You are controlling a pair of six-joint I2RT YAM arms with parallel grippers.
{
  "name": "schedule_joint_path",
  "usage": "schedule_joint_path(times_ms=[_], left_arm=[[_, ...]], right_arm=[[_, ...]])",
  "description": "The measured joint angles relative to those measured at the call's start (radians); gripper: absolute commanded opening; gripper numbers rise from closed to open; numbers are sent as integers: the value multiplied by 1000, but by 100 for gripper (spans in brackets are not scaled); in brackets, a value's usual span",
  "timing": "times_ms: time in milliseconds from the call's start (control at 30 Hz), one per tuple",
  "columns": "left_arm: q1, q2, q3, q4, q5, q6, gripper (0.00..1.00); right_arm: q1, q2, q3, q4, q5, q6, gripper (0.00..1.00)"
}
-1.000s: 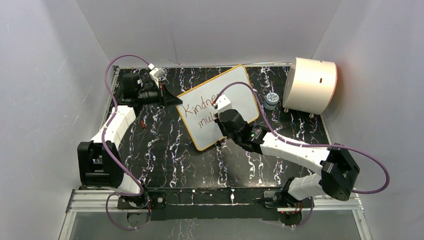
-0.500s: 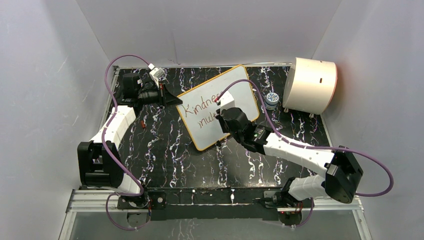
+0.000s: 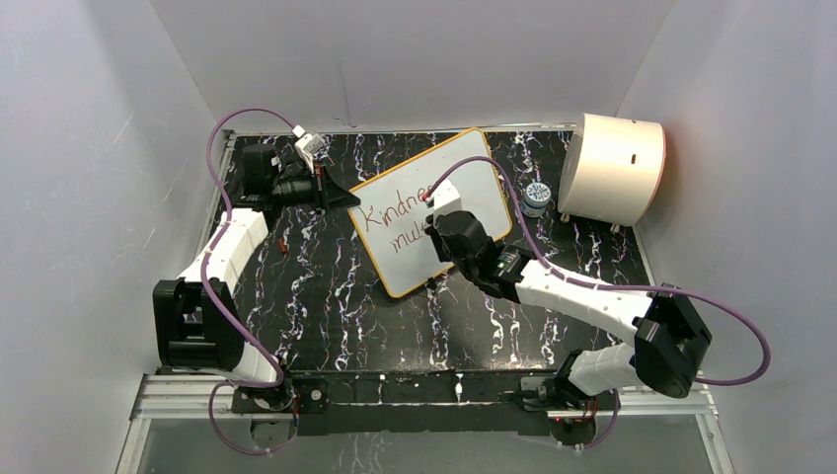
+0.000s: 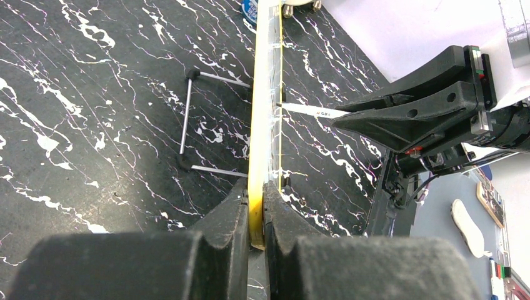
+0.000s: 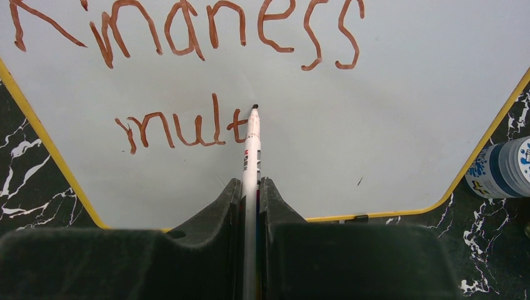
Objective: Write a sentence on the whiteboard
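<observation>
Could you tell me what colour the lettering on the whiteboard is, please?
Dark reddish-brown lettering; the right wrist view shows it best.

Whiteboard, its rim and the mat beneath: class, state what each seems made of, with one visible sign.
Whiteboard: smooth, slightly glossy white coated panel, probably melamine; red lettering sits cleanly on it. Rim: yellow, likely plastic edging, even colour. Mat: black with white marbling, matte, perhaps rubber or vinyl; uncertain.

My right fingers [image 5: 187,244] are black, the marker [image 5: 252,150] white with a dark tip. The whiteboard [image 5: 387,112] is white, yellow-rimmed; its lettering [image 5: 215,122] reddish-brown; the mat [image 5: 25,169] black, veined white.
</observation>
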Motion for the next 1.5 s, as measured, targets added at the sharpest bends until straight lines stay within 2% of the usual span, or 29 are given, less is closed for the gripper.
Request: schedule_joint_path(times_ms=[1500], left_arm=[[0,0,0,0,0,0,0]], right_arm=[[-13,-39,-15,-33,-20,-10,0]])
